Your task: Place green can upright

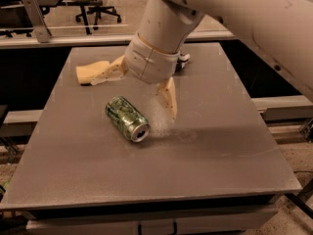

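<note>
Just beneath and in front of the claw (133,98), the green can (126,118) lies on its side on the tabletop (220,146), not held and not touched by either finger. Its long axis runs diagonally, from the far left to the near right, with the silver top and its dark pull-tab hole facing the near right and the base pointing to the far left. The can is a short aluminium cylinder with a green body under pale mottled print and bright metal rims. The claw hangs above the tabletop with its tan, wedge-shaped fingers (167,96) spread wide apart: one angles down to the right of the can, while the other reaches out leftward to a yellow sponge (88,71), a soft-looking block. The tabletop is flat, matte grey and finely speckled.
</note>
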